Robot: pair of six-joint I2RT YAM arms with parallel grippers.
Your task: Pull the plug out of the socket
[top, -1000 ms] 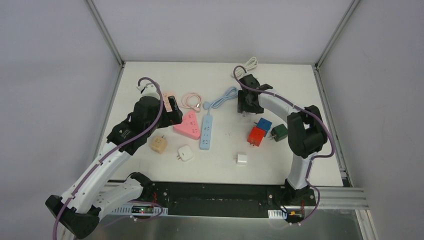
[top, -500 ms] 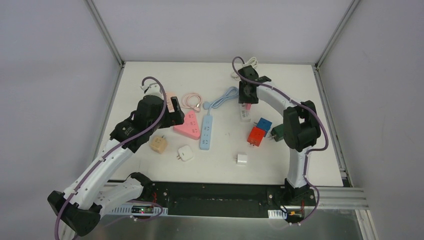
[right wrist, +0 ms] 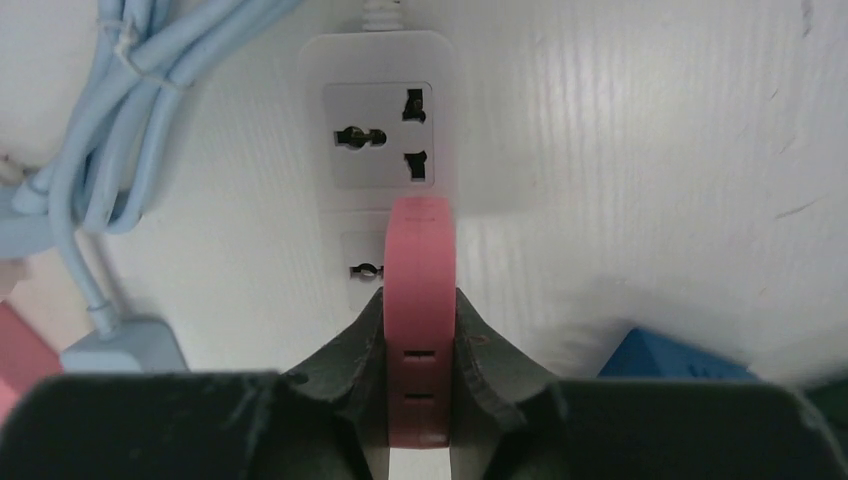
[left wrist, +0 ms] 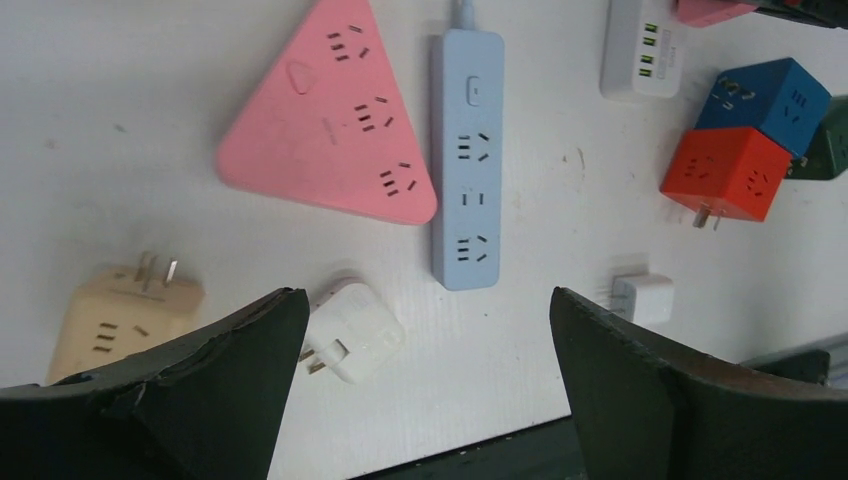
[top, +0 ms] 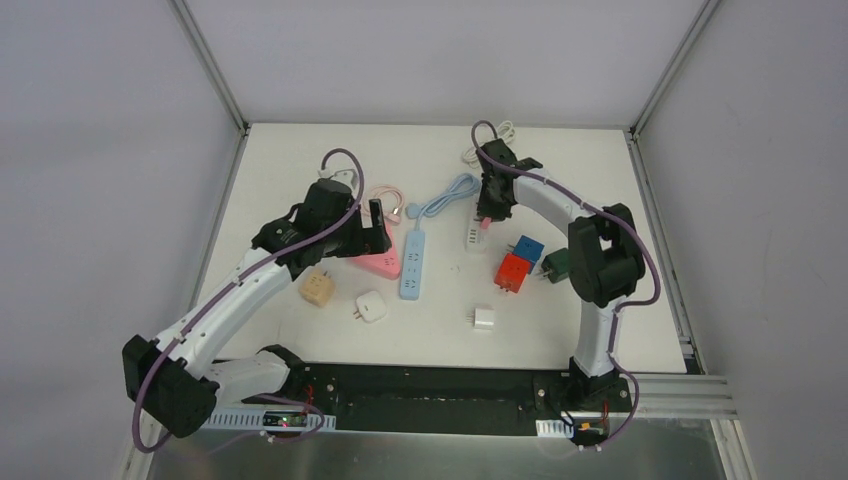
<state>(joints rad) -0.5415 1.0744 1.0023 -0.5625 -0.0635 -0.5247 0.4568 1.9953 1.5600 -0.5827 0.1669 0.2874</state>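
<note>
Crowding the table: a pink triangular socket, a blue power strip with its bundled blue cable, a red cube, a blue cube, a green cube, a beige cube, a white adapter and a white charger.
White power strip: lies flat between the blue cable and the blue cube; one outlet is bare, the next carries the plug.
Pink plug: stands in the white power strip's second outlet, covering most of it.
In the way: the blue cable just beside the strip and the blue cube near it; neither touches the plug.
Hidden: the plug's pins and the outlet beneath it; the green cube is cut off at the left wrist view's edge.
Right gripper: fingers pressed against both flat sides of the pink plug, clamping it.
Left gripper: jaws spread wide, holding nothing, hovering over the pink triangular socket.
</note>
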